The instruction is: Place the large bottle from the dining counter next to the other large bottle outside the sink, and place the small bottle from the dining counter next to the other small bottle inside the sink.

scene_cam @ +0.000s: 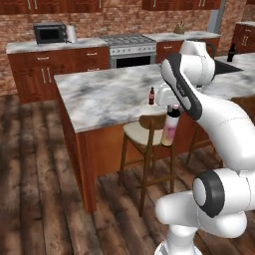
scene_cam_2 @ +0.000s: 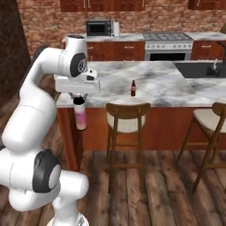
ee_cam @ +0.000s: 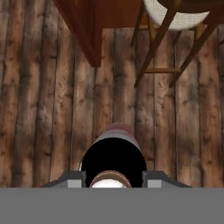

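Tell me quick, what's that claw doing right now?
Gripper: shut on the large bottle, which hangs from it above the floor.

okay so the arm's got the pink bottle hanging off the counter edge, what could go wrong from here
1. The large bottle hangs from the gripper by its neck over the wooden floor; a slip would likely drop it.
2. It hangs beside the dining counter edge, near a stool, and could knock either when carried.
3. The small bottle stands near the edge and could be tipped by a sweep.
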Available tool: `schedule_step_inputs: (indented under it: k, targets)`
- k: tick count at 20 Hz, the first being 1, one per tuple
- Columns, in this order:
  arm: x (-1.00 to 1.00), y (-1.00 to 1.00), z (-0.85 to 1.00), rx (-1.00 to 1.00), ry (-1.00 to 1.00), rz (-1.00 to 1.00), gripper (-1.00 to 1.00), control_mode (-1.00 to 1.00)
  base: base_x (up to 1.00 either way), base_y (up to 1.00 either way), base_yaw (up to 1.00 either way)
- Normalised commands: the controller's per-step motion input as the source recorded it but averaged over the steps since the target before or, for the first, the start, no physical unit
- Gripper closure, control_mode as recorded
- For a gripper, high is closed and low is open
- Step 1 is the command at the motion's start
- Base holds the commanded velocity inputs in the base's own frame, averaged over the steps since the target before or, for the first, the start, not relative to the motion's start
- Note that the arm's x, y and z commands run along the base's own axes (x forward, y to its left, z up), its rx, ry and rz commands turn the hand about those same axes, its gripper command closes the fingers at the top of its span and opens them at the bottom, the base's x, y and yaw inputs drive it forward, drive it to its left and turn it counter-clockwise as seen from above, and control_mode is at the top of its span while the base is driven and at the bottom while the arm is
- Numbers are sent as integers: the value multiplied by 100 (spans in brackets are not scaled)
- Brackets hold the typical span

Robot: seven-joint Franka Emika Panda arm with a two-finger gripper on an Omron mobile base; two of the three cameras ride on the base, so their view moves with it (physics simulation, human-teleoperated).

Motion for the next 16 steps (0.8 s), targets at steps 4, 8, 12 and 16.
schedule_step_inputs:
  k: [4,8,12,16]
  targets:
    - [0,0,0,0,0,0,100,100,0,100,-9]
    - [0,0,0,0,0,0,100,100,4,100,-12]
    - [0,0,0,0,0,0,100,100,32,100,-15]
    - [0,0,0,0,0,0,100,100,62,100,-17]
